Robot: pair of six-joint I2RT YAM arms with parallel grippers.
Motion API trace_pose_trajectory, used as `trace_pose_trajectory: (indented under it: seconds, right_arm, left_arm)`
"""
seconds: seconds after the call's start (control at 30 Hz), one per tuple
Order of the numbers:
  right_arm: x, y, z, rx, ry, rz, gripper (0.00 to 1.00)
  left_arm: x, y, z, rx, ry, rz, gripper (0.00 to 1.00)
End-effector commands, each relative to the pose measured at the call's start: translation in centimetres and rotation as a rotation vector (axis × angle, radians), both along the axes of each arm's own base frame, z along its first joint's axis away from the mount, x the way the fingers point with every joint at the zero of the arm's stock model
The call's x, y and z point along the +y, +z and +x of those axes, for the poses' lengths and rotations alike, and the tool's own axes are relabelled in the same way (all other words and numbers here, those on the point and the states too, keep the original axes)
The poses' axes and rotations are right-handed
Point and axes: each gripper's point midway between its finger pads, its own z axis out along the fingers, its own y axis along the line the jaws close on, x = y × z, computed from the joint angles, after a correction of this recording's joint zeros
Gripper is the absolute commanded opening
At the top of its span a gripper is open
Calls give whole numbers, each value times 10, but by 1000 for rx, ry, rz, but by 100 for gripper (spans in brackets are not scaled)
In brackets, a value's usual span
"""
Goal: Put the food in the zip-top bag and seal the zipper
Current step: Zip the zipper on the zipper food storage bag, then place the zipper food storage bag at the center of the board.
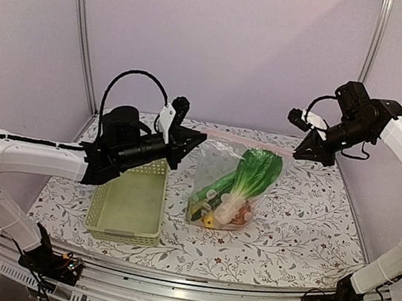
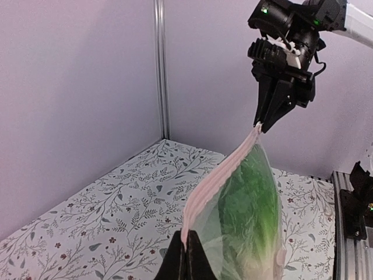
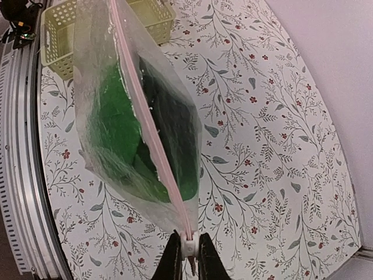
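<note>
Sealing step; loading looked done. The clear crinkly plastic zip-top bag (image 1: pixel 240 193) hung over the floral-print table (image 1: pixel 310 226), stretched between the two arms. Its bottom sat low, and I could not tell whether it touched the table.

Inside were a green-white toy bok choy (image 1: pixel 254 174), a long green toy cucumber (image 1: pixel 211 186) beside it, and a heap of small yellow, orange and brown toy pieces (image 1: pixel 222 215) at the bottom. No food showed outside the bag.

The left fingers (image 2: pixel 178 262) were clenched on the left end of the pale pinkish-white zipper strip (image 3: pixel 148 122). The right fingers (image 3: pixel 173 262) were clenched on the opposite end. The strip ran taut and roughly level between them.

From the right wrist the strip read as one thin line. From the left wrist two ridges lay side by side. I could not tell whether it was pressed shut along its whole length.

A pale green slotted plastic basket (image 1: pixel 123 233) sat on the table just left of the bag, under the left arm.

Likely next move: both hands open and release the strip, letting the bag drop to the table.

Risk as I judged it: the bag's weight could drag the strip out of the fingers too soon.
</note>
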Motion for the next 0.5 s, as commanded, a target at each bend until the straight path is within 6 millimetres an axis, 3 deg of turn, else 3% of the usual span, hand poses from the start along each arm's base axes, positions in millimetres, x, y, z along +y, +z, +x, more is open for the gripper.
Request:
trace_pose_trajectory:
  seconds: [0.0, 0.1, 0.17, 0.23, 0.33, 0.47]
  right_arm:
    - [-21, 20, 55, -105, -87, -22, 0]
    - [-26, 46, 86, -174, -118, -7, 0]
    - [-25, 47, 102, -189, -126, -17, 0]
    - [-23, 43, 104, -183, -114, -16, 0]
    - [-19, 26, 87, -125, -72, -5, 0]
    - [-14, -18, 34, -17, -6, -15, 5]
  left_arm:
    - [-3, 30, 52, -80, 1, -56, 0]
    - [-15, 50, 81, -119, -42, -80, 0]
    - [-25, 51, 89, -119, -93, -83, 0]
    - [-34, 45, 89, -109, -143, -83, 0]
    - [-40, 28, 77, -52, -219, -85, 0]
    - [-34, -11, 41, 48, -284, -68, 3]
